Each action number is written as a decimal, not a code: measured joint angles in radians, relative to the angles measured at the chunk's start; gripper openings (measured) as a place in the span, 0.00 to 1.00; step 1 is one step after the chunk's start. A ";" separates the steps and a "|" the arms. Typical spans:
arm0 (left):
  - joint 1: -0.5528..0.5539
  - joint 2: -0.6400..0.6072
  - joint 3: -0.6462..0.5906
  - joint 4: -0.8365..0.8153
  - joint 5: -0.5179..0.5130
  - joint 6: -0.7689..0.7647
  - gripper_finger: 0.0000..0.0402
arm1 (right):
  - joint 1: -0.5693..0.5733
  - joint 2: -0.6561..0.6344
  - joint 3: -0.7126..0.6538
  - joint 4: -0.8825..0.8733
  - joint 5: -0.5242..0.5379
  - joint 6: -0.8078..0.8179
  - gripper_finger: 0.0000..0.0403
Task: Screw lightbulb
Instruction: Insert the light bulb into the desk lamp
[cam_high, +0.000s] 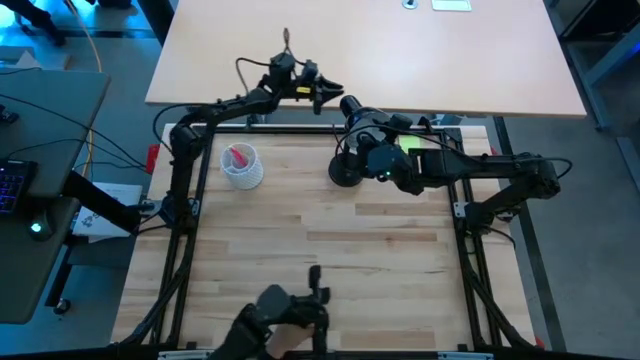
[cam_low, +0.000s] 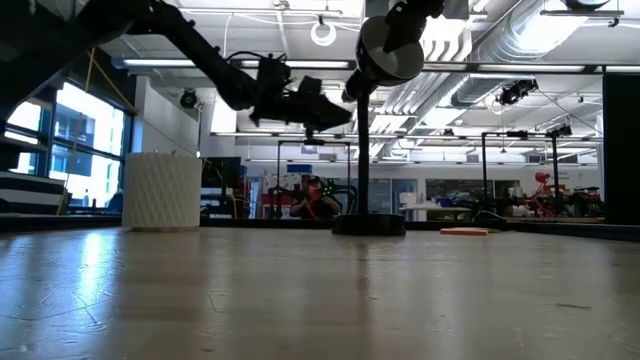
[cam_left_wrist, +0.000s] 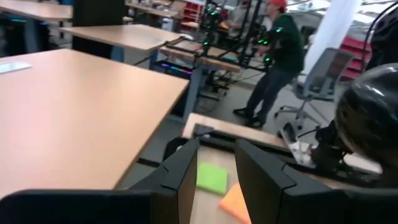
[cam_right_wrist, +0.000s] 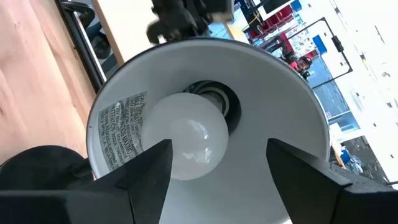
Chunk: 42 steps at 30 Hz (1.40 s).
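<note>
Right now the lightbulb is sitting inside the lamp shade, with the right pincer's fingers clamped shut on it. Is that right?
Not quite. The lightbulb does sit inside the lamp shade at the socket, but the right pincer is not clamped on it. The right wrist view shows its fingers standing open, one on each side, with clear gaps to the bulb.

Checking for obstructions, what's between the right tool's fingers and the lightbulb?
Nothing. In the right wrist view the right tool stands open, the lightbulb sits in the white lamp shade, and the gap is bare.
</note>
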 joint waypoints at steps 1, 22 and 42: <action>-0.009 0.015 0.027 -0.001 -0.002 -0.005 0.26 | 0.000 0.000 0.000 0.000 -0.001 0.002 0.64; -0.111 0.044 0.130 -0.067 0.117 -0.030 0.26 | -0.018 -0.001 0.000 0.083 -0.021 -0.092 0.64; -0.116 0.044 0.130 -0.104 0.274 -0.007 0.10 | -0.013 -0.002 0.001 0.119 0.063 -0.139 0.64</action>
